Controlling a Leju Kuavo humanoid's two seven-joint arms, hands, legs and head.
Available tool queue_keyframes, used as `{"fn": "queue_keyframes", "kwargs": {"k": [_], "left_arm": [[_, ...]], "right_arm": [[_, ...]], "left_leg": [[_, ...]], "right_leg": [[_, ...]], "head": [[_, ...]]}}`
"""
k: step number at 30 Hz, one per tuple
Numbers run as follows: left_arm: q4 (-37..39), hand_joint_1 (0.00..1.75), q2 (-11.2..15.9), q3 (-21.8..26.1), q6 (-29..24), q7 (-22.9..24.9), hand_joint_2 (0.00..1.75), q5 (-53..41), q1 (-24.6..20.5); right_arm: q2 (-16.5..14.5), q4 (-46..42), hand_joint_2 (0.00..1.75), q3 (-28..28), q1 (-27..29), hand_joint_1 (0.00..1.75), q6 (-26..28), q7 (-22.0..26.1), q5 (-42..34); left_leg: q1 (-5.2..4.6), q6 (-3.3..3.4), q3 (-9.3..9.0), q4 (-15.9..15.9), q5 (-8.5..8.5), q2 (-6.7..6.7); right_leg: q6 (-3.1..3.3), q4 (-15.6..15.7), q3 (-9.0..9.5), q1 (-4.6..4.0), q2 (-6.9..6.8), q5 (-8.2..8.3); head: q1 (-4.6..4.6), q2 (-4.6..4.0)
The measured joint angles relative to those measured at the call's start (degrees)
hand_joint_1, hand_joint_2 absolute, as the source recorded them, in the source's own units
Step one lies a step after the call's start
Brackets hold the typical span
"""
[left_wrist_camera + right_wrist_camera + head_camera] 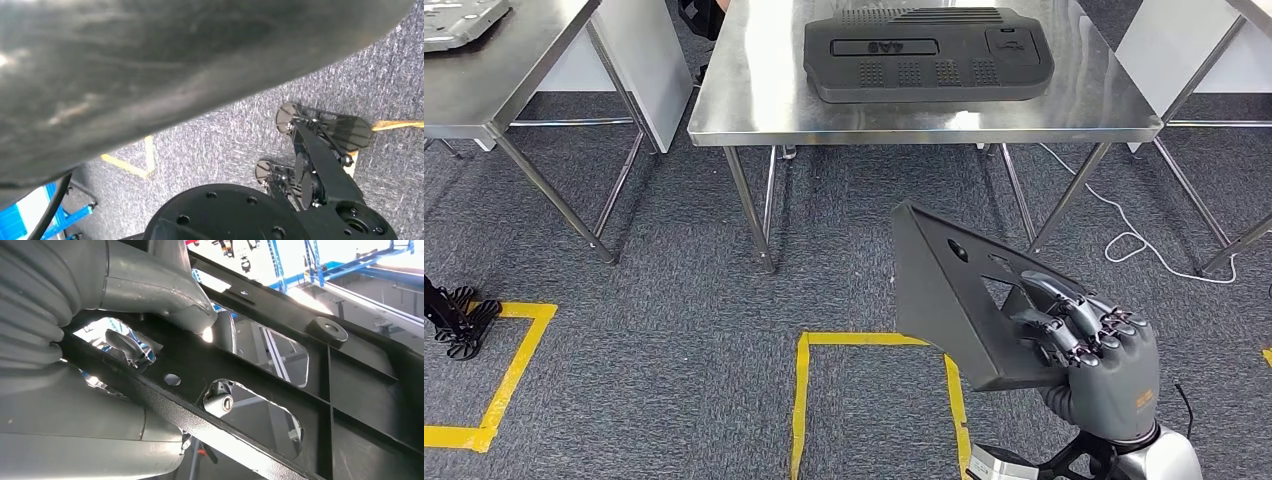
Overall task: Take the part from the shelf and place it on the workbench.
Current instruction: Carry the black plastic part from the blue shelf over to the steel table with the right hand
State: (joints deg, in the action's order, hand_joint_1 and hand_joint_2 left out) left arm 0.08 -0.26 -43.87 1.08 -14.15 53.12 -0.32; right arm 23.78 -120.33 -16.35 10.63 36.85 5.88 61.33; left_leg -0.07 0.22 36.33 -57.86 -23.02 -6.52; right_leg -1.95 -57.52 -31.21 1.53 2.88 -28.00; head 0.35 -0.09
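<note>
Head view: the right robot hand point(1089, 350) grasps a dark grey plastic part point(954, 295), a flat panel with cut-outs, held tilted above the carpeted floor point(674, 330) in front of the steel bench point(754, 110). A second, larger black moulded panel point(929, 52) lies flat on that bench. Right wrist view: the fingers point(125, 347) pass through an opening in the part point(280, 390). The left robot hand is open and empty.

Grey robot hand point(1096, 352) with dark segmented fingers point(1064, 312), small orange mark on its back, ribbed grey wrist cover, silver forearm, thin black cable
</note>
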Motion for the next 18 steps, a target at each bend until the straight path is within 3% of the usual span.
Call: {"fn": "queue_keyframes", "kwargs": {"k": [11,13,15,17,18], "left_arm": [[0.0,0.00,0.0,-0.7,0.2,0.0,0.00,1.0,0.0],[0.0,0.00,0.0,-1.0,0.3,0.0,0.00,1.3,0.0],[0.0,0.00,0.0,-1.2,0.4,0.0,0.00,1.6,-0.1],[0.0,0.00,-0.2,-1.2,0.4,0.1,0.00,1.6,-0.1],[0.0,0.00,-0.2,-1.2,0.4,0.1,0.00,1.6,-0.1]], "right_arm": [[0.0,0.2,1.75,0.0,-0.1,1.75,-0.1,0.2,-0.2],[0.0,0.3,1.75,0.0,-0.2,1.75,-0.2,0.2,-0.3],[0.1,0.3,1.75,0.0,-0.3,1.75,-0.3,0.3,-0.3],[0.2,0.3,1.75,0.1,-0.5,1.75,-0.3,0.3,-0.3],[0.3,0.3,1.75,0.1,-0.6,1.75,-0.3,0.3,-0.4]], "left_leg": [[-0.01,0.00,0.01,0.0,0.00,0.00],[-0.13,0.45,-0.02,-0.1,-0.10,0.06],[0.12,1.43,-0.84,1.3,0.40,0.29],[0.66,2.12,-1.94,3.2,1.24,0.72],[0.81,2.17,-2.15,3.6,1.43,0.93]], "right_leg": [[0.00,0.0,0.00,-0.01,0.00,0.00],[-0.37,0.5,0.13,0.32,0.09,0.14],[-0.84,0.9,0.48,0.34,-0.12,0.25],[-0.63,-1.6,-0.53,0.01,-1.15,-1.25],[-0.41,-4.4,-1.99,0.08,-1.69,-2.74]], "head": [[0.00,0.00],[-0.02,0.00],[-0.10,0.00],[-0.02,0.00],[0.07,0.00]]}}
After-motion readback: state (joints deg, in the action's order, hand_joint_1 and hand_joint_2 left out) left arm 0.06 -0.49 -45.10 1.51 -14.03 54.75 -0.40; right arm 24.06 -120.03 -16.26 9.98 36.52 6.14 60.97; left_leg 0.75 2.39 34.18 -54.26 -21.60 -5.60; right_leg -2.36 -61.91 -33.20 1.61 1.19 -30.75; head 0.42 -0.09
